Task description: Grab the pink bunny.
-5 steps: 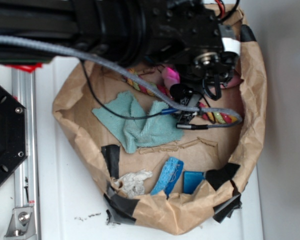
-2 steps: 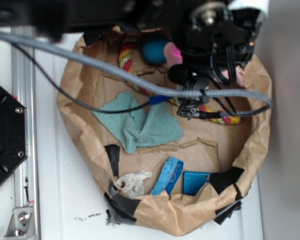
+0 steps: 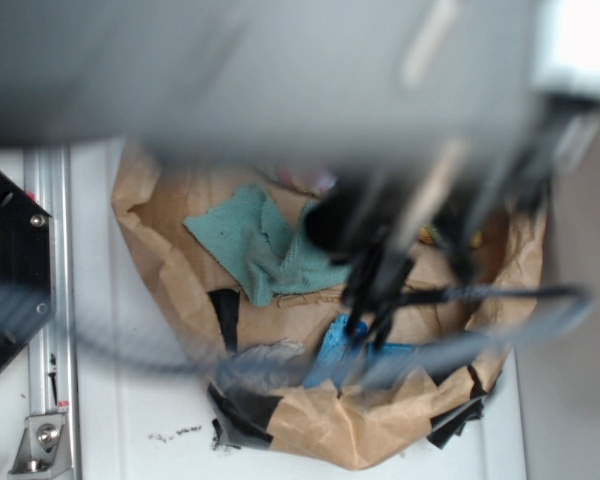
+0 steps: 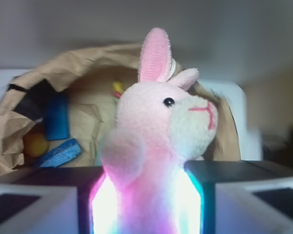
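Standing upright in the wrist view, the pink bunny (image 4: 156,141) has its long axis vertical, ears up, and its face turned toward the right of frame, dark eye and pink stitched mouth visible. One ear is erect, the other folds rightward. Its lower body is pinched between the two pale fingers (image 4: 31,209) of the end effector (image 4: 146,209), which is clenched on the plush; the flanks glow white, pink and cyan where the pads press. The bunny is lifted clear, with the crumpled paper bag (image 4: 63,68) behind and below it.

Exterior view, left to right: aluminium rail (image 3: 50,300) on the white surface (image 3: 130,400); brown paper bag (image 3: 170,270) with black tape patches; teal cloth (image 3: 260,245), soft and folded; blue flat pieces (image 3: 335,345) near the front wall. The arm (image 3: 280,70) is a large grey motion blur across the top, cables streaking over the bag.

Change from 0.4 s ago: the arm was sharp then and sat low over the bag's far side, with pink plush showing beside it next to the braided rope; now it has risen toward the camera and hides that region. Bunny not discernible in the exterior view.

Textures: fluffy pile on the bunny, whitish muzzle, darker pink ear; creased kraft paper.
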`<state>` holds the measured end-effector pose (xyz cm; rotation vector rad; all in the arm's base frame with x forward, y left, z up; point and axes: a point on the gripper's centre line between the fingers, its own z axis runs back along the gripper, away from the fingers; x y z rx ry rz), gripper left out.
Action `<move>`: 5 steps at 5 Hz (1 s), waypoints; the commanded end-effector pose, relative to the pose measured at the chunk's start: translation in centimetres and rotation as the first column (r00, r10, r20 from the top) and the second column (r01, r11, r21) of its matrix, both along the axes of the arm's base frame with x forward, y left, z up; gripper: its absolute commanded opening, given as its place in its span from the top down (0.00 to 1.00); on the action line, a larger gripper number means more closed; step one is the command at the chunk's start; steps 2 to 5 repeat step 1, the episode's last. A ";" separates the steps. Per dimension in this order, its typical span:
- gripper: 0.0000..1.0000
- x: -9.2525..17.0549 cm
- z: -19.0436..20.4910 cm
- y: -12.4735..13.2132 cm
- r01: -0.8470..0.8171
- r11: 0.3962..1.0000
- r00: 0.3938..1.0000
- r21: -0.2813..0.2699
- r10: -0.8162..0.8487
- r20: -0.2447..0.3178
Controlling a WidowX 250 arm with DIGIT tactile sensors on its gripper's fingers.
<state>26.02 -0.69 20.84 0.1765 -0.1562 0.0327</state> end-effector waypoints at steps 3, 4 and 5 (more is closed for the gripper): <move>1.00 -0.7 -0.5 -2.8 0.024 0.998 1.000 -0.066 -0.024 0.002; 1.00 -0.7 -0.5 -2.8 0.024 0.998 1.000 -0.066 -0.024 0.002; 1.00 -0.7 -0.5 -2.8 0.024 0.998 1.000 -0.066 -0.024 0.002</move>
